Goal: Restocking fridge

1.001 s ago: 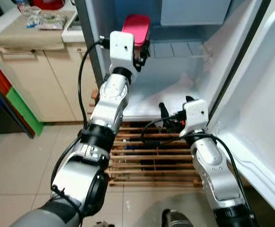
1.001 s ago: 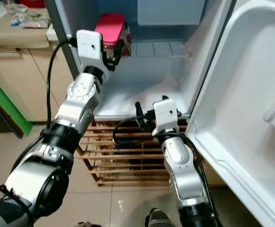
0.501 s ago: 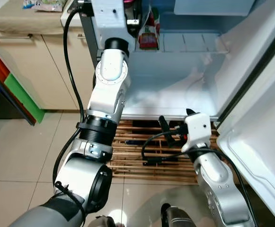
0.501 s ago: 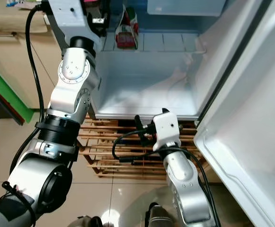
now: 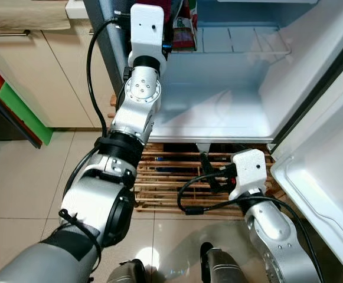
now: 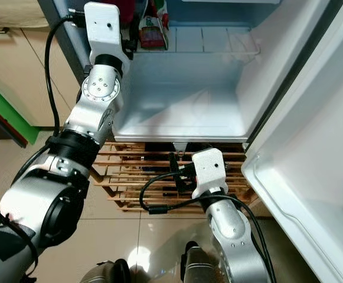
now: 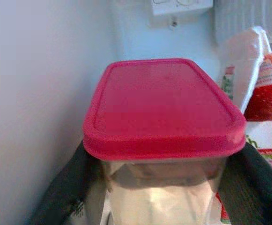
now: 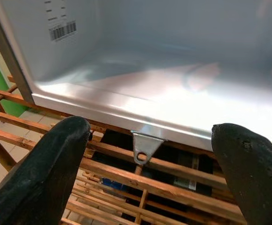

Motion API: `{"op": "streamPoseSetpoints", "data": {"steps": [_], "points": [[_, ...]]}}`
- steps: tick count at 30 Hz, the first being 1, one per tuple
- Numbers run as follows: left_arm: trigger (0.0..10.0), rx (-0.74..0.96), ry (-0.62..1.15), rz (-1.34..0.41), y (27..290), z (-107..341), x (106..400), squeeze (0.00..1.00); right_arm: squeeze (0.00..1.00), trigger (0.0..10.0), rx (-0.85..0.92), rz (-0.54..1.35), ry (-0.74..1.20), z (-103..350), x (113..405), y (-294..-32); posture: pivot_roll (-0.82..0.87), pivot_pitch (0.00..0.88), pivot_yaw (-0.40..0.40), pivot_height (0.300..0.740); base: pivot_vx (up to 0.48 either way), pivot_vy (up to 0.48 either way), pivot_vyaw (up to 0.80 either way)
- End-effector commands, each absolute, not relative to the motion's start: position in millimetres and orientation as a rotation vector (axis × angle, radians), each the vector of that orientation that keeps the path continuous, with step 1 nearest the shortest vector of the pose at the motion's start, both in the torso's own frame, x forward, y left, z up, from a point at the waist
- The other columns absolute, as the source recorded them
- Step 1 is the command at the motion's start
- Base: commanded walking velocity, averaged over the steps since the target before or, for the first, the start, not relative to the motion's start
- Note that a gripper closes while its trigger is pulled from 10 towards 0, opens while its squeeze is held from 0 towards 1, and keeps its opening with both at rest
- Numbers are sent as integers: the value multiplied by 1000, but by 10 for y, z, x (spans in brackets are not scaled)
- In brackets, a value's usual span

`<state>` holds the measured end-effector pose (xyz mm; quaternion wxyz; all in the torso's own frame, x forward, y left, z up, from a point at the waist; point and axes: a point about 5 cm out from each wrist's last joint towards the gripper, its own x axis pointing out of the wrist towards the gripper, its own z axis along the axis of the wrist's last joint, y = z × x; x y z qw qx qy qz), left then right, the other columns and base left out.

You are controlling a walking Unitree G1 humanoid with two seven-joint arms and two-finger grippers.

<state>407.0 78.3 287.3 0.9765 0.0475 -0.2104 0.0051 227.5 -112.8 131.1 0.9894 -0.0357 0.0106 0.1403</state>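
A clear container with a pink-red lid (image 7: 164,108) sits between the two black fingers (image 7: 63,197) of my left gripper (image 7: 159,187), which is shut on it. My left arm (image 5: 141,88) reaches up into the open fridge, at the left end of the wire shelf (image 5: 242,41). The container is close to the fridge's left wall, beside a red, white and green bag (image 5: 185,34). Whether it rests on the shelf is hidden. My right gripper (image 8: 150,154) is open and holds nothing, low in front of the fridge's bottom edge (image 8: 140,112).
The fridge door (image 5: 330,147) stands open on the right. The fridge's lower compartment (image 5: 218,112) is bare. A wooden slatted rack (image 5: 165,177) lies under the fridge. Beige kitchen cabinets (image 5: 53,71) stand to the left, over a tiled floor (image 5: 23,194).
My left arm has pushed the container deeper into the fridge, up beside the bag on the shelf. The camera view has shifted. The right gripper stays low and open.
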Motion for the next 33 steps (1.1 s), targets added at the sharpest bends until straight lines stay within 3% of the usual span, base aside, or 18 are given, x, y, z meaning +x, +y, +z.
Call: {"op": "streamPoseSetpoints", "data": {"steps": [1, 9, 10, 11, 12, 13, 14, 23, 33], "points": [[10000, 89, -390, 61, 906, 2881, 4124, 0, 0, 10000, -31, 296, -9, 1395, 2226, -1108, -314, 268, 57, 740, 0, 0, 0], [10000, 91, -353, 96, 997, 2929, 4192, 0, 0, 10000, -24, 291, -3, 1432, 2147, -1146, -335, 281, 60, 740, 0, 0, 0], [10000, 83, -350, 99, 1003, 2937, 4196, 639, 0, 10000, -25, 290, -1, 1434, 2140, -1150, -336, 283, 60, 740, 0, 0, 0], [10000, 75, -347, 101, 1007, 2946, 4200, 804, 0, 10000, -25, 290, 1, 1436, 2131, -1152, -338, 284, 59, 740, 0, 0, 0], [10000, 75, -347, 101, 1007, 2946, 4200, 804, 0, 10000, -25, 290, 1, 1436, 2131, -1152, -338, 284, 59, 740, 0, 0, 0], [10000, 72, -345, 103, 1010, 2953, 4204, 867, 0, 10000, -26, 290, 4, 1437, 2126, -1154, -338, 284, 59, 740, 0, 0, 0], [10000, 61, -331, 103, 1010, 2952, 4211, 1000, 0, 10000, -27, 289, 7, 1436, 2119, -1156, -339, 285, 57, 740, 0, 0, 0], [10000, 3, -305, 107, 1006, 3022, 4231, 1000, 0, 10000, -34, 295, 23, 1436, 2108, -1166, -337, 283, 53, 740, 0, 0, 0], [10000, 97, -400, 106, 1020, 3279, 4215, 1000, 0, 10000, -38, 301, 26, 1441, 2136, -1157, -329, 269, 51, 740, 0, 0, 0]]}}
